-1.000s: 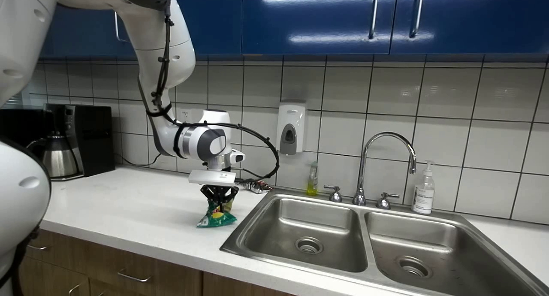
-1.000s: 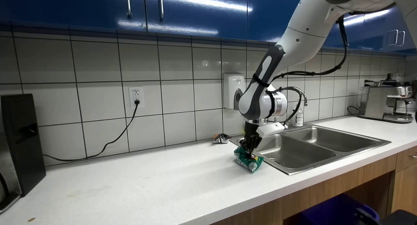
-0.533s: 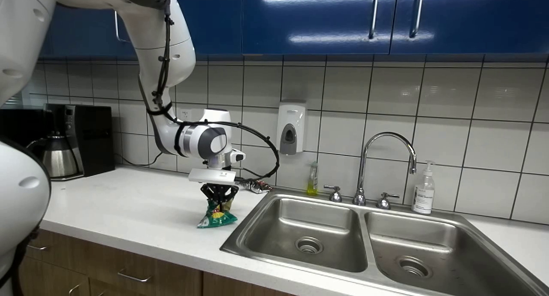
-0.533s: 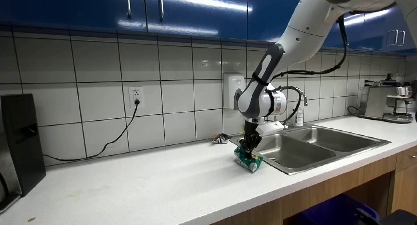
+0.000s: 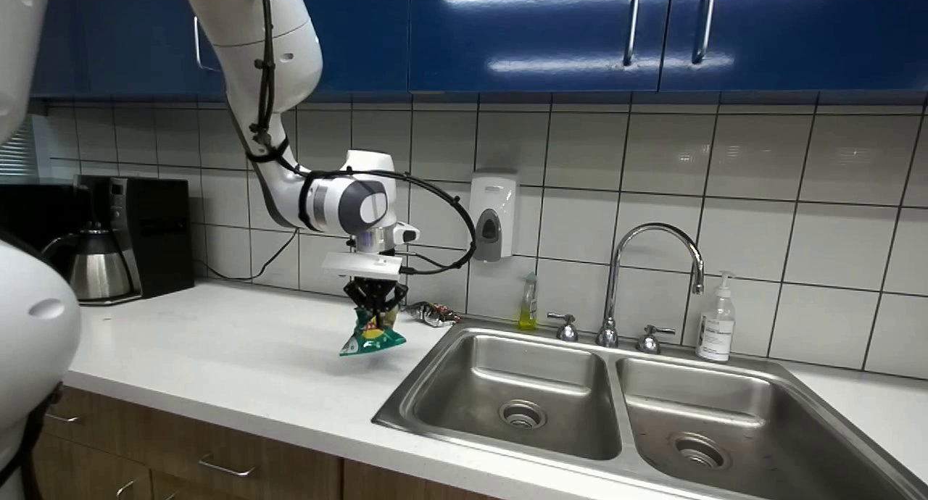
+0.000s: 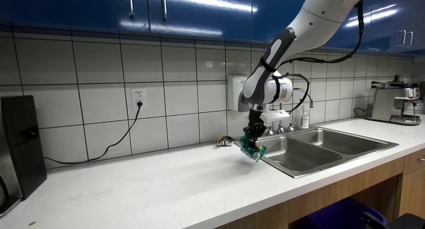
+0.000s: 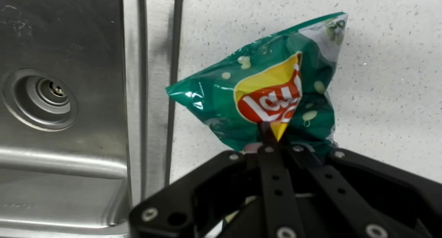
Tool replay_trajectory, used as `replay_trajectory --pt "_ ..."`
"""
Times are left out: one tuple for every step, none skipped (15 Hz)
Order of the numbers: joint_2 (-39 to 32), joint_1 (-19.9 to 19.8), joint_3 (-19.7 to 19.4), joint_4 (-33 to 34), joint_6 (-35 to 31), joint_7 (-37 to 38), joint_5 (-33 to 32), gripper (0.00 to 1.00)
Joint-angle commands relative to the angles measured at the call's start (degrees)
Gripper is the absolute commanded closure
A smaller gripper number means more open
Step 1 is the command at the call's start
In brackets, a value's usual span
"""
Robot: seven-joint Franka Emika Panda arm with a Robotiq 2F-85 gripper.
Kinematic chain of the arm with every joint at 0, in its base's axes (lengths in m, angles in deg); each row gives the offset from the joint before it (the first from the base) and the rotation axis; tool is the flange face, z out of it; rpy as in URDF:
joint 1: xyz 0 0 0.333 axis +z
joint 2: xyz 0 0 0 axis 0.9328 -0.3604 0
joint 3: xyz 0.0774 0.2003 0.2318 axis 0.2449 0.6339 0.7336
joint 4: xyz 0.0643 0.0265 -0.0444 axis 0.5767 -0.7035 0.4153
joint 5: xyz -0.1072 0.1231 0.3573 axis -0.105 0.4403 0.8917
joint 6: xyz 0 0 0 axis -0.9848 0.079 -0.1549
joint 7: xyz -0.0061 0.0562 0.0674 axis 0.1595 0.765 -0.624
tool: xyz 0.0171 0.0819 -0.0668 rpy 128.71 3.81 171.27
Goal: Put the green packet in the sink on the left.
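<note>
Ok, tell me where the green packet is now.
The packet hangs from the end effector over the counter: left of the sink in an exterior view, mostly right of it in the wrist view.

The white arm (image 6: 317,21) slopes down from the top in both exterior views, then bends at the wrist (image 5: 355,201), whose last section stands close to vertical. The black gripper (image 5: 377,317) hangs beneath it in mid-air, pointing down. In the wrist view its fingers (image 7: 266,131) are drawn close together at the tips in a pinch, the inner links (image 7: 279,203) running nearly side by side while the outer links (image 7: 193,184) splay wide.
</note>
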Motion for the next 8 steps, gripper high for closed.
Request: replay_trajectory --pt "4.24 -1.44 -0.05 -0.11 4.43 2.63 -0.25 1.00" --pt "5.07 -1.59 -0.30 -0.26 4.94 3.04 -0.12 1.00" --pt "5.78 -1.67 -0.59 -0.42 5.14 3.44 -0.17 1.00" --pt "6.34 -1.73 -0.85 -0.52 5.42 3.69 -0.15 1.00" --pt "6.86 -1.78 -1.09 -0.65 5.65 3.96 -0.17 1.00" --pt "7.30 -1.79 -1.31 -0.70 5.84 4.12 -0.09 1.00" --pt "7.64 -1.77 -1.52 -0.74 5.88 4.36 -0.16 1.00" --pt "7.99 -1.70 -1.81 -0.86 5.59 4.96 -0.55 1.00"
